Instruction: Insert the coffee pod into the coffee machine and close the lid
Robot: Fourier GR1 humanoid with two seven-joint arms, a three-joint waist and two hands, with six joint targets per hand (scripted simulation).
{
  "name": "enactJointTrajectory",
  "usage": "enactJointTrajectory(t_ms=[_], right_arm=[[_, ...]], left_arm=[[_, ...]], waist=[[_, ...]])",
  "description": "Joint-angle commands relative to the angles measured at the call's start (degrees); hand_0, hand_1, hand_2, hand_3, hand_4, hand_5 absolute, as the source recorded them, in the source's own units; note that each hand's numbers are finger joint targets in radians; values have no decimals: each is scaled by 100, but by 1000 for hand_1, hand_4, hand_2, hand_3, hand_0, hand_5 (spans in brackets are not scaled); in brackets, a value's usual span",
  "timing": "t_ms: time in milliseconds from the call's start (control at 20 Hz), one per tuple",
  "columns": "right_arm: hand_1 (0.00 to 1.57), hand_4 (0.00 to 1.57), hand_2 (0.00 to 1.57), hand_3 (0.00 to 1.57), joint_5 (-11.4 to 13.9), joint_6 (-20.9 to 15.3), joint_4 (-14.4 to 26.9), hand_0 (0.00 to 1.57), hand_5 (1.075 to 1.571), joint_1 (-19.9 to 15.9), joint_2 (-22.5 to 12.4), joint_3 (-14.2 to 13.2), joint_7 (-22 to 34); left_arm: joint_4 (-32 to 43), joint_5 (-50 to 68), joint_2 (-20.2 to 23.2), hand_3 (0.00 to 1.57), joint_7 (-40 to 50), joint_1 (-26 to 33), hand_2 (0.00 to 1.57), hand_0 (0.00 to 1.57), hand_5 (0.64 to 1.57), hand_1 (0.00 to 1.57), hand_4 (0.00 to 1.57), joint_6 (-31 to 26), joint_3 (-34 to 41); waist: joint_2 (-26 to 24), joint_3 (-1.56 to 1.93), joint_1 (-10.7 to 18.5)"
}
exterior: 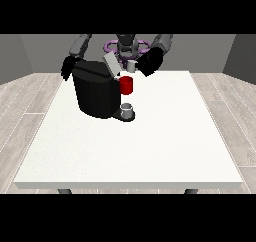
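Front view: coffee pod (131, 65) at fingers of hand at right (148, 63), grasp unclear.

White table (150, 151), black coffee machine (95, 93) on it

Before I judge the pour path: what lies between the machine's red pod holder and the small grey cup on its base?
Nothing: in the front view, the stretch from the red pod holder down to the small grey cup is bare.
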Motion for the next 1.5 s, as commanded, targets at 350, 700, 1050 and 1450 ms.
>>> enactJointTrajectory(t_ms=[350,700,1050,1450], right_arm=[[0,68,0,0,-105,599,197,0,1571,-547,-218,32,-322],[0,267,0,0,122,551,-28,0,1571,-291,-99,298,-382],[0,258,0,0,60,292,326,0,1571,-756,-12,54,-529],[0,250,0,0,32,397,352,0,1571,-1085,-143,65,-154]], left_arm=[[312,244,263,1380,408,-968,1468,1444,1571,1444,599,47,404],[569,155,683,1342,-12,-962,1480,1462,1571,1462,619,135,461],[541,-4,894,1399,-167,-1126,1496,1483,1571,1483,705,50,314],[733,48,876,1395,-81,-1365,1448,1431,1571,1431,596,210,433]], waist=[[676,3,-167],[881,-1,-475],[1237,2,-220],[1228,-1,-481]])
